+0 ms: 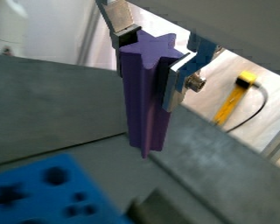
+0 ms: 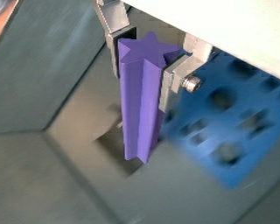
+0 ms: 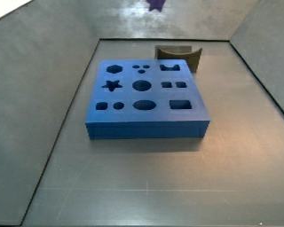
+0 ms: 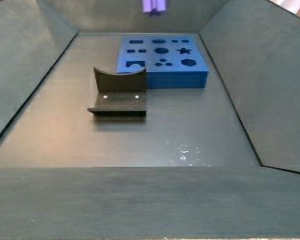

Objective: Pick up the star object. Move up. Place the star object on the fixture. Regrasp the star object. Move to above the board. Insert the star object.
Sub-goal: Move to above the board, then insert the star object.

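My gripper [image 1: 152, 50] is shut on the star object [image 1: 147, 96], a long purple ridged bar hanging lengthwise down from between the silver fingers [image 1: 178, 77]; both wrist views show its star-shaped end [image 2: 145, 51] at the jaws. The gripper [image 2: 145, 54] is high above the floor. In both side views only the bar's lower tip [image 3: 155, 4] shows at the top edge [image 4: 156, 6]; the gripper itself is out of frame there. The blue board [image 3: 145, 97] with shaped holes lies on the floor [image 4: 164, 60]. The dark brown fixture [image 3: 177, 58] stands beside it [image 4: 117, 92].
Grey sloping walls [image 3: 43, 53] enclose the floor on all sides. A yellow thing with a black cable [image 1: 236, 94] lies outside the enclosure in a wrist view. The board shows to the lower left of the bar in one wrist view and to its right in the other.
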Available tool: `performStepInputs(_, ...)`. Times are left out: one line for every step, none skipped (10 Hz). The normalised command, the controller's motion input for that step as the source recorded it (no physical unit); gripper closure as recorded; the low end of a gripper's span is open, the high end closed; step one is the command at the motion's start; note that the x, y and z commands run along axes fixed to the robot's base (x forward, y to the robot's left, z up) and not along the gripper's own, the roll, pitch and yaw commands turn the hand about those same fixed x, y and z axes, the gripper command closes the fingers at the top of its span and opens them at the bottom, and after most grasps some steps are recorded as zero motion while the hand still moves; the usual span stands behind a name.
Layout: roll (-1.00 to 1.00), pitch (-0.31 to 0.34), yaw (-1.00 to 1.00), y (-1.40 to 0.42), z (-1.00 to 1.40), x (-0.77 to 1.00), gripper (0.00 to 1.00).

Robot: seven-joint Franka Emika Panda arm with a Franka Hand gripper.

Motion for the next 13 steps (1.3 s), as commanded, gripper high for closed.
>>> performStepInputs(-1.00,-0.017,-0.07,-1.00,0.39,-0.56,1.00)
performStepInputs(-1.00,-0.020,-0.07,-0.95,0.38,-0.58,1.00)
performStepInputs(-1.00,-0.023,-0.07,-0.65,0.27,-0.43,1.00)
performStepInputs(-1.00,-0.027,-0.07,-0.45,0.19,-0.32,1.00)
performStepInputs(-1.00,-0.022,-0.06,-0.18,0.08,-0.17,1.00)
performStepInputs(-1.00,-0.024,-0.07,-0.11,0.05,-0.11,1.00)
performStepInputs(-0.84,-0.030,-0.05,-0.04,0.03,-0.09,1.00)
performStepInputs(-0.69,-0.040,-0.04,-0.02,0.01,-0.07,1.00)
performStepInputs(-0.43,-0.045,-0.02,0.00,0.01,-0.06,1.00)
performStepInputs(-0.27,-0.043,-0.01,0.01,0.00,-0.05,1.00)
performStepInputs(0.00,0.000,0.00,0.05,-0.02,0.00,1.00)
performStepInputs(0.00,0.004,0.04,0.07,0.00,0.00,1.00)
performStepInputs(0.00,-0.009,0.13,0.14,-0.11,0.00,1.00)
